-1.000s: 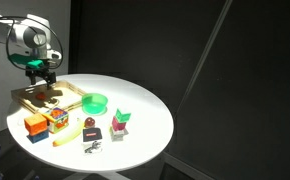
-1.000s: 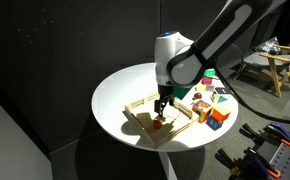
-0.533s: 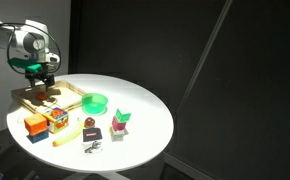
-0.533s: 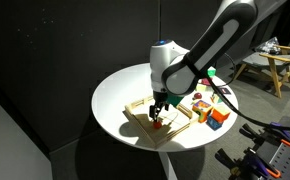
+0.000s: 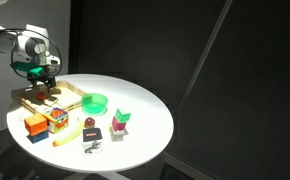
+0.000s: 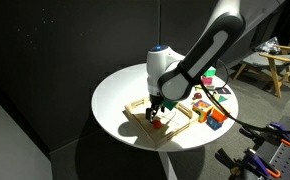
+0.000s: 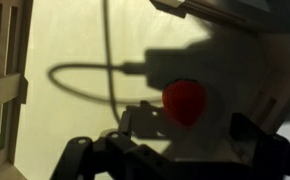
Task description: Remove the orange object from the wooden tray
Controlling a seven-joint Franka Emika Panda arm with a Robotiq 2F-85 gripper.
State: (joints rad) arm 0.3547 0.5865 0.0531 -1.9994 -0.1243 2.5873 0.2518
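Orange object point(image 7: 185, 102), centre of wrist view in wooden tray point(image 6: 176, 131), looked small, light, hard; claw point(image 6: 157, 108) hung open, best pinched across its sides.

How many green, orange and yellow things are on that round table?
Green: 2, bowl and small piece
Orange: 2, orange object in the wooden tray, and block
Yellow: 1, banana
Total: 5

the wooden tray's point(image 6: 178, 132) raised rails hem the pincer point(image 6: 156, 110) in, coloured blocks point(image 6: 215, 116) crowd one side, the tabletop point(image 6: 115, 100) opposite lies bare
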